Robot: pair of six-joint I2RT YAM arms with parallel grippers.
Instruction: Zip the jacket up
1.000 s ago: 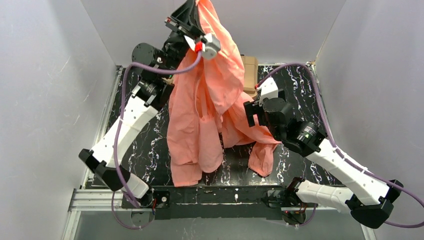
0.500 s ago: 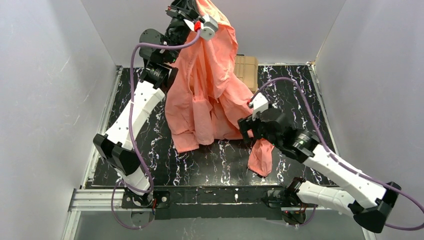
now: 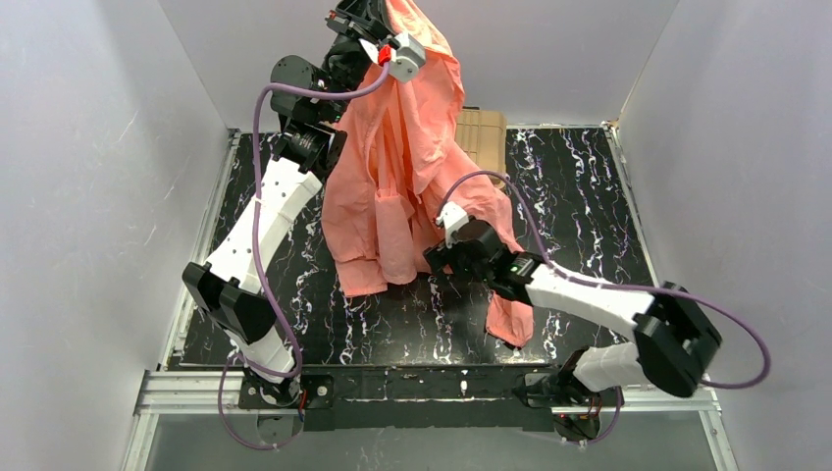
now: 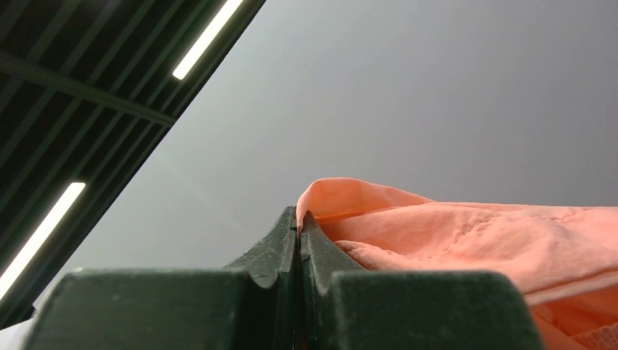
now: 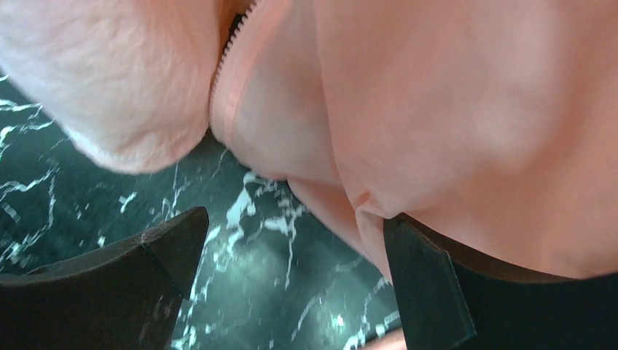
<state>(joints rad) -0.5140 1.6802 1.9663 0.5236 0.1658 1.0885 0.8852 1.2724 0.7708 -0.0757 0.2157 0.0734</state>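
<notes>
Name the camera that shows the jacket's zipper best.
Right wrist: zipper teeth run close-up along the jacket edge. The top view shows the hanging jacket but no teeth; the left wrist shows only a fold pinched in the left gripper.

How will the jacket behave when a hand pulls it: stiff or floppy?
Probably floppy: the jacket hangs in loose folds from the shut left hand. Likely light, since that one pinch lifts most of it. It would probably bunch in the open right hand.

L claw [image 3: 373,22] holds jacket [image 3: 412,167] up; R claw [image 3: 432,261] by hem.
</notes>
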